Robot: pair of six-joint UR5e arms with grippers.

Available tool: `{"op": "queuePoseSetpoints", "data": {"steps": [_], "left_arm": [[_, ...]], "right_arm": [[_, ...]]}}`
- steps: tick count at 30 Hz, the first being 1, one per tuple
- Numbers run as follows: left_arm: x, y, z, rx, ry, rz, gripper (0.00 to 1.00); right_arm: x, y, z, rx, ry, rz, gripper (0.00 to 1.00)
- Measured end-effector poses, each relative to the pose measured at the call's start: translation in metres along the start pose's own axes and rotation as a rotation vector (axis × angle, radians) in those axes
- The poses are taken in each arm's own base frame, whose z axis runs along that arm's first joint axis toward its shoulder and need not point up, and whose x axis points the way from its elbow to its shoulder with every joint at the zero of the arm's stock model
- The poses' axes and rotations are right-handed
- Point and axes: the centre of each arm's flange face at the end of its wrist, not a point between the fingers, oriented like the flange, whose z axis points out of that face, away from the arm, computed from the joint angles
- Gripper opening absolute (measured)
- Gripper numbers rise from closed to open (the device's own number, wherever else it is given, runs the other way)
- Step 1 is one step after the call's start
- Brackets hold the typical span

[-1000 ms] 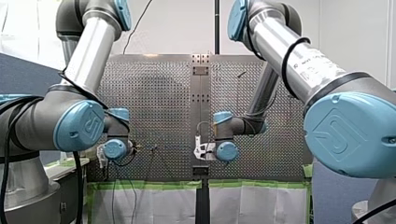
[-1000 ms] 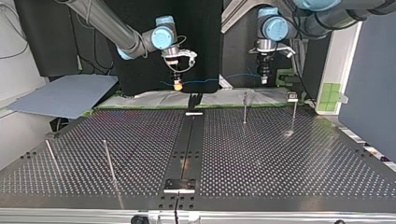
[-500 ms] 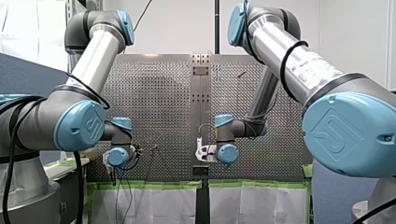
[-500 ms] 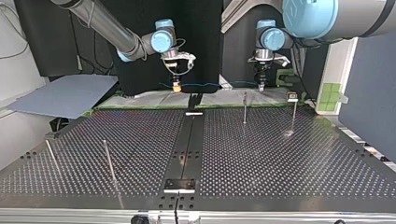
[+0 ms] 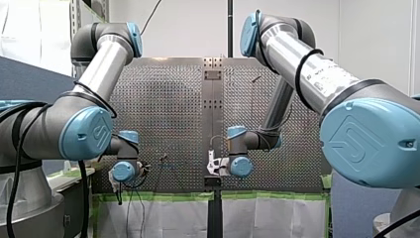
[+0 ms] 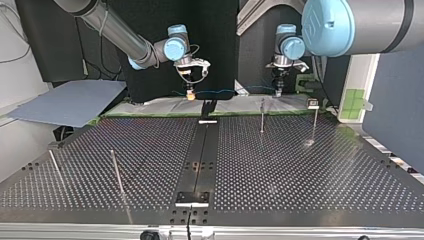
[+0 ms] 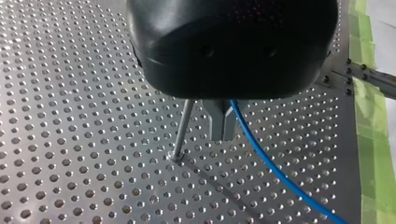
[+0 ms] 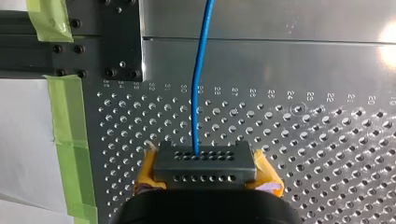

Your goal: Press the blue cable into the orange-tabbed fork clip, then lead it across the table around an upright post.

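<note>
The thin blue cable [image 6: 225, 91] hangs in a shallow line between my two grippers over the table's far edge in the top view. My left gripper [image 7: 223, 134] has narrow metal fingers shut on the blue cable [image 7: 275, 170], which trails away beside them. An upright post [image 7: 182, 128] stands just beside those fingers. My right gripper [image 8: 205, 161], with yellow pads, is shut on the blue cable [image 8: 201, 79], which runs straight ahead of it. In the top view my left gripper [image 6: 278, 90] is right of centre and my right gripper [image 6: 190, 93] left of centre.
Thin upright posts stand on the perforated table [image 6: 300, 170]: one [image 6: 262, 115] below my left gripper, one [image 6: 315, 122] carrying a small clip-like head [image 6: 313, 104], and two [image 6: 116, 172] at the near left. Green tape [image 8: 70, 140] lines the table's edge.
Both grippers have come lower toward the table's far edge, carrying the cable with them. My left gripper dropped the most, ending just above a post.
</note>
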Motion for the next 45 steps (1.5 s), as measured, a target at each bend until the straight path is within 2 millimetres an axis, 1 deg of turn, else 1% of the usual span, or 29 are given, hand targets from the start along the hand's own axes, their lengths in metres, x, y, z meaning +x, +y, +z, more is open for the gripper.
{"op": "queuePoseSetpoints", "data": {"steps": [11, 17, 30, 45], "left_arm": [[-0.013, 0.005, 0.026, -0.011, -0.009, -0.022, 0.0], [-0.017, 0.008, 0.033, -0.011, -0.012, -0.036, 0.0], [-0.023, 0.009, 0.045, 0.001, -0.006, -0.052, 0.0], [-0.028, 0.007, 0.054, 0.005, -0.001, -0.053, 0.0]], "right_arm": [[0.003, 0.001, 0.004, -0.002, 0.005, -0.005, 0.0], [0.008, 0.001, 0.009, -0.002, 0.008, -0.007, 0.0], [0.017, 0.004, 0.018, -0.009, 0.008, -0.012, 0.0], [0.017, 0.018, 0.023, -0.033, 0.006, -0.019, 0.0]]}}
